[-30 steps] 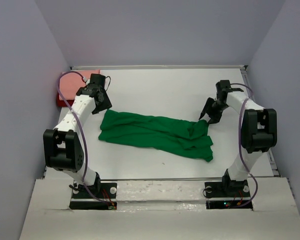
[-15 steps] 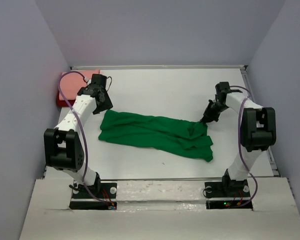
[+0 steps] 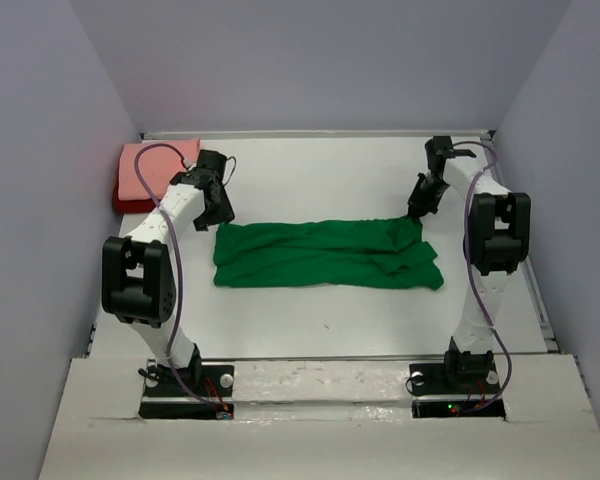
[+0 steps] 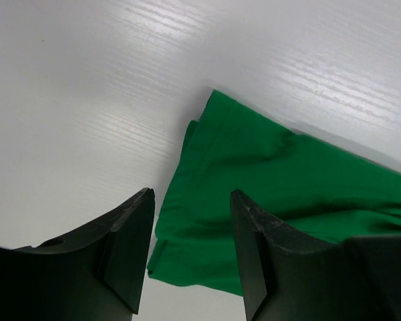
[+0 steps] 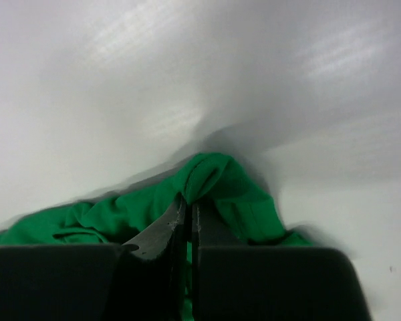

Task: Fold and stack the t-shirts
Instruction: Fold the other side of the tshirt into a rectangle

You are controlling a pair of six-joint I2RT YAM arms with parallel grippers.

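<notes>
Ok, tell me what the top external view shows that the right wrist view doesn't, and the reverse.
Only the top external view: the salmon-pink t-shirt lying on the dark red t-shirt in the far left corner, the left claw at the left end of the green t-shirt, and that shirt's whole length. Only the right wrist view: up close, the right claw pinched shut on a raised fold of green cloth. Both: the green t-shirt, the right claw and the white table.
</notes>
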